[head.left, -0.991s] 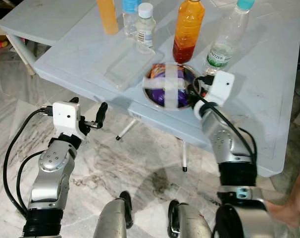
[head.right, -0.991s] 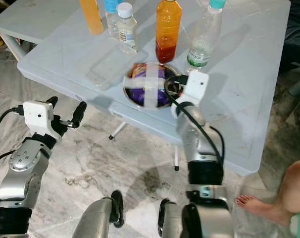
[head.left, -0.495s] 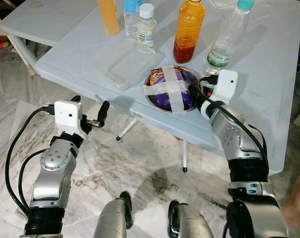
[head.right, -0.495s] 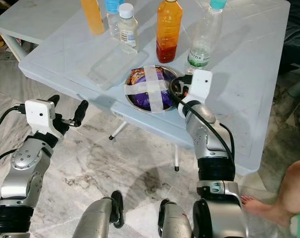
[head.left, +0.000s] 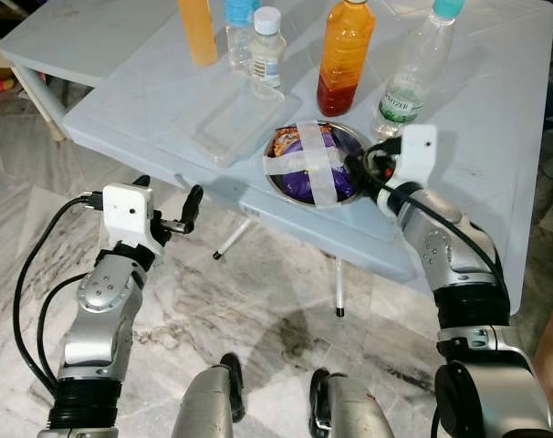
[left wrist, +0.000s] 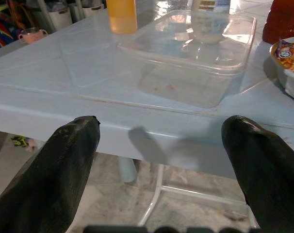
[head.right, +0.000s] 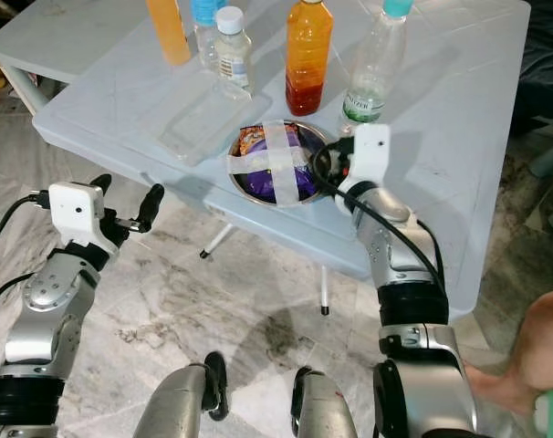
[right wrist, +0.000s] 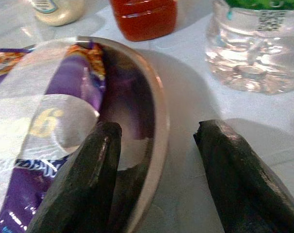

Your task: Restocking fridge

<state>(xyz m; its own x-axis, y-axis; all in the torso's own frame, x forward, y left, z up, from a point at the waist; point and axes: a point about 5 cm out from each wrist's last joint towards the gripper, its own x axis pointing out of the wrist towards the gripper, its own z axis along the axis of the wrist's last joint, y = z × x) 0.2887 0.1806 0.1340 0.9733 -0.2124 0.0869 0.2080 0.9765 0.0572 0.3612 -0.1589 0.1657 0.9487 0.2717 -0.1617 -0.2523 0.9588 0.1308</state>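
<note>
Right gripper [right wrist: 156, 160] straddling the rim of the round steel bowl [head.left: 363, 149] on the pale blue plastic bench [head.left: 495, 128].

Its jaws are standing open, one finger inside the bowl, one outside, gripping nothing; a purple snack packet [right wrist: 35, 145] under clear tape is showing a yellow "6". Left gripper [left wrist: 159, 145] is hovering open before the bench edge, facing a clear plastic tray [left wrist: 195, 43]. The green bottle label is partly readable.

A pale blue plastic table [head.left: 495, 128] on thin white metal legs [head.left: 339, 287] stands on a grey-veined white marble floor [head.left: 258, 301], with a second pale blue table [head.left: 85, 36] just beside its far left corner, all in uneven indoor light.
</note>
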